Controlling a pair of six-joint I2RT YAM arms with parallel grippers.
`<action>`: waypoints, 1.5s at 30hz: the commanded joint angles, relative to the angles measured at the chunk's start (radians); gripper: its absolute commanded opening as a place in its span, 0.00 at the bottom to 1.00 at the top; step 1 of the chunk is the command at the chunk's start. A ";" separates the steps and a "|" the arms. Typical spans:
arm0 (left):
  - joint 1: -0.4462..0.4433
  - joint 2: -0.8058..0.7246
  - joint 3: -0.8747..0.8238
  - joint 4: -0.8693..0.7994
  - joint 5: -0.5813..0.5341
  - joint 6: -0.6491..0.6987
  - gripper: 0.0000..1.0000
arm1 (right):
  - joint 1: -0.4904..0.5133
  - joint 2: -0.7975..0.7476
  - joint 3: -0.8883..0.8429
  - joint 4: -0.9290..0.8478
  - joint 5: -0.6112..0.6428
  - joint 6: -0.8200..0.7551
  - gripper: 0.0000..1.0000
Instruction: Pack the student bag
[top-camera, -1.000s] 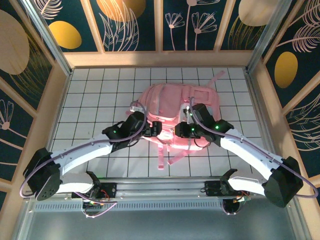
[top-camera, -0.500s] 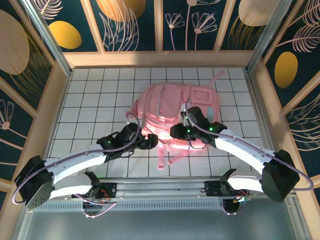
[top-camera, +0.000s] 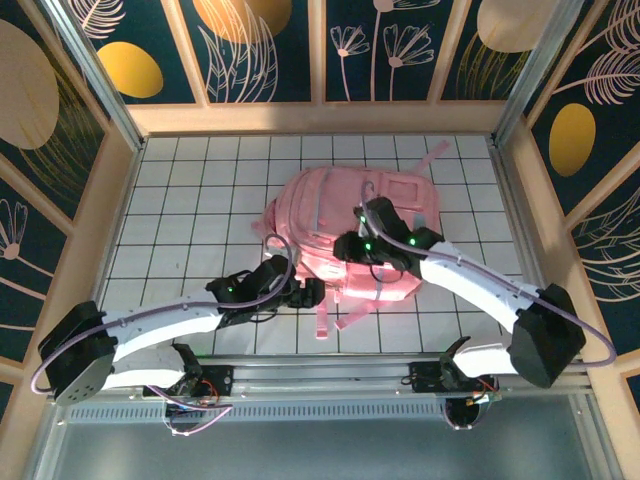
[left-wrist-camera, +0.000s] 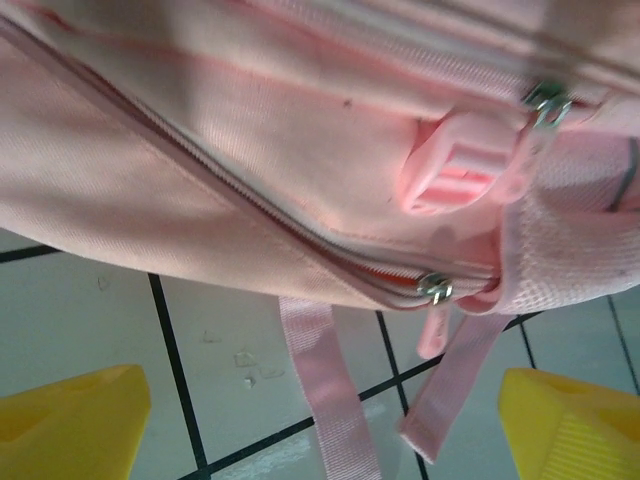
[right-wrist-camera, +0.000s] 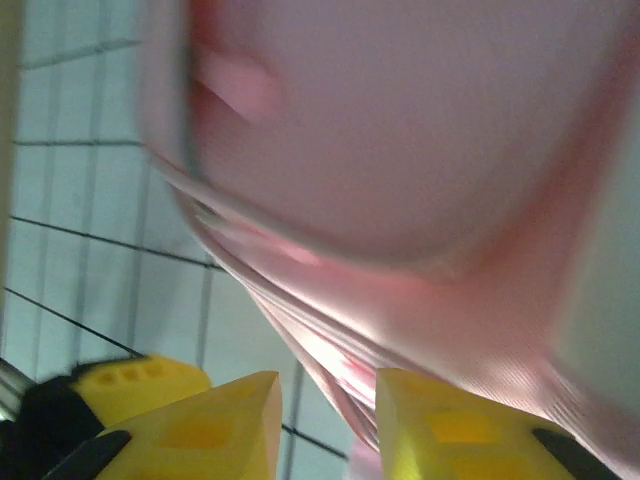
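Student bag (top-camera: 340, 205) lay just ahead of the left pincer (left-wrist-camera: 320, 400) — spread wide; right pincer (right-wrist-camera: 328, 395) narrowly parted on top, grip unclear.

Student bag (top-camera: 330, 205) flat on table (top-camera: 180, 200)

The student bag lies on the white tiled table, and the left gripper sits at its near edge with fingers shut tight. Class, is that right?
Not quite. The left gripper is open: the left wrist view shows its yellow fingertips far apart. The student bag does lie on the white tiled table, with that gripper at its near edge.
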 joint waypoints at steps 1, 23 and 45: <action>-0.004 -0.027 -0.035 0.008 -0.043 -0.026 0.90 | 0.001 0.082 0.116 -0.023 -0.006 -0.062 0.28; -0.003 -0.078 -0.084 0.008 -0.042 -0.036 0.90 | -0.087 0.374 0.378 0.071 -0.168 -0.038 0.30; -0.035 0.085 0.054 -0.018 -0.006 -0.021 0.83 | -0.119 0.450 0.413 0.164 -0.233 0.104 0.00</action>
